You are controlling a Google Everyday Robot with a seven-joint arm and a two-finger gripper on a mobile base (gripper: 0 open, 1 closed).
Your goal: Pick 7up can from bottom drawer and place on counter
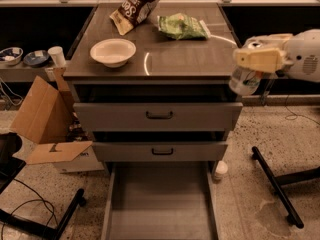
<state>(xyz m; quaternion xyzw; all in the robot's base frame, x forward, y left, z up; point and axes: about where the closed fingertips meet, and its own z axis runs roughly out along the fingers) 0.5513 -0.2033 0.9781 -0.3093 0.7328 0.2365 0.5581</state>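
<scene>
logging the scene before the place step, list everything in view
7up can: 1, silver-green, in the gripper off the counter's right front corner
counter: 1, grey-brown, cabinet top
bottom drawer: 1, grey, pulled out
upper drawers: 2, grey, black handles, below counter
bowl: 1, white, counter left
snack bag: 1, brown, counter back
chip bag: 1, green, counter back
small bottle: 1, white, floor right of cabinet
cardboard box: 1, brown, floor left
paper cup: 1, white, left ledge
gripper: 1, cream, shut on the 7up can, right of counter
</scene>
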